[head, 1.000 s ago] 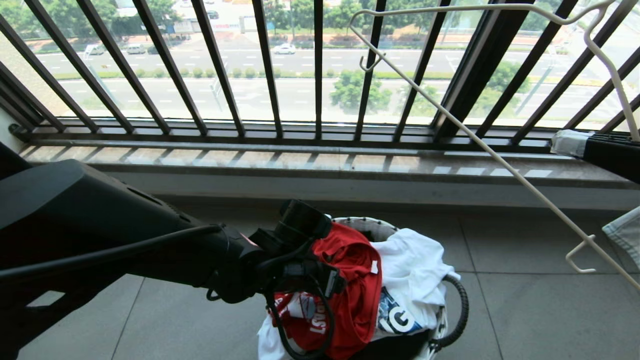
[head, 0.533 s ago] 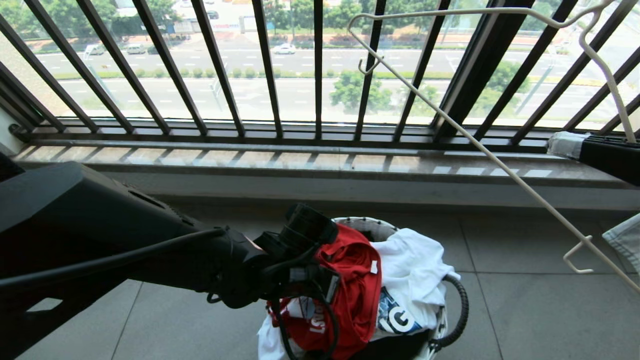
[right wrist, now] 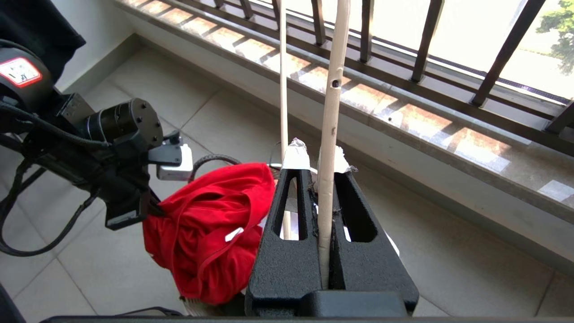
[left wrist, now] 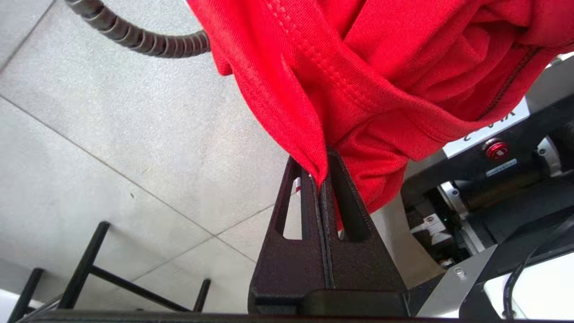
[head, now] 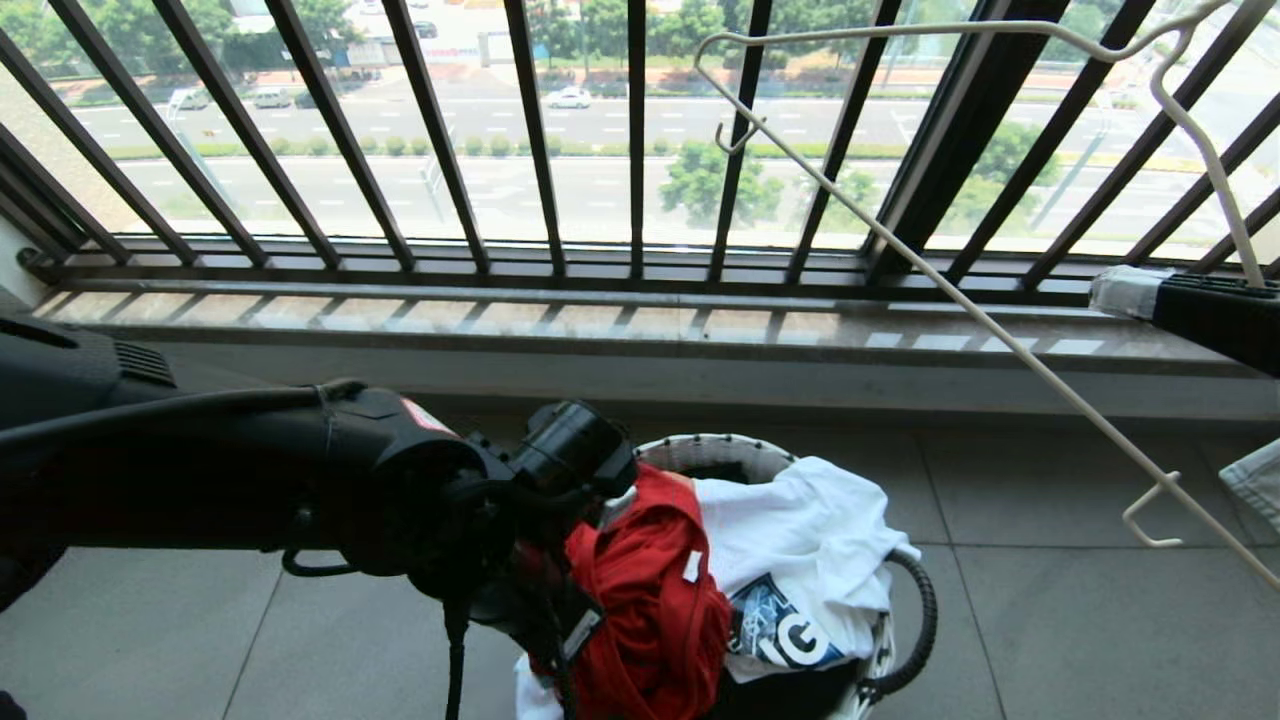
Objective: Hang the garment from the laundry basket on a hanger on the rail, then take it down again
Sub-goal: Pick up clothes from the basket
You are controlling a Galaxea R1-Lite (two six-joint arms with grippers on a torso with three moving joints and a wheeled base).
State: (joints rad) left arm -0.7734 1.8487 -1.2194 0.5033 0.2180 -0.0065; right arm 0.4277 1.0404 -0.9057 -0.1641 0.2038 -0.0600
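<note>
Left arm (head: 300,480) reaches in from the left to the laundry basket (head: 700,452) on the tiled floor. Red T-shirt (head: 645,600) bunched at its wrist, beside a white T-shirt (head: 810,530). White wire hanger (head: 960,290) slants across the black balcony railing (head: 540,150), upper right.

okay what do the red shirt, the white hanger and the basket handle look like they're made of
Red T-shirt: soft knit, probably cotton, matte; fine ribbed weave and stitched hem show. Hanger: thin, likely metal wire under a cream coating; chips dot the coating in the right wrist view. Basket handle: black corrugated tubing, seemingly flexible plastic, ringed ridges.
</note>
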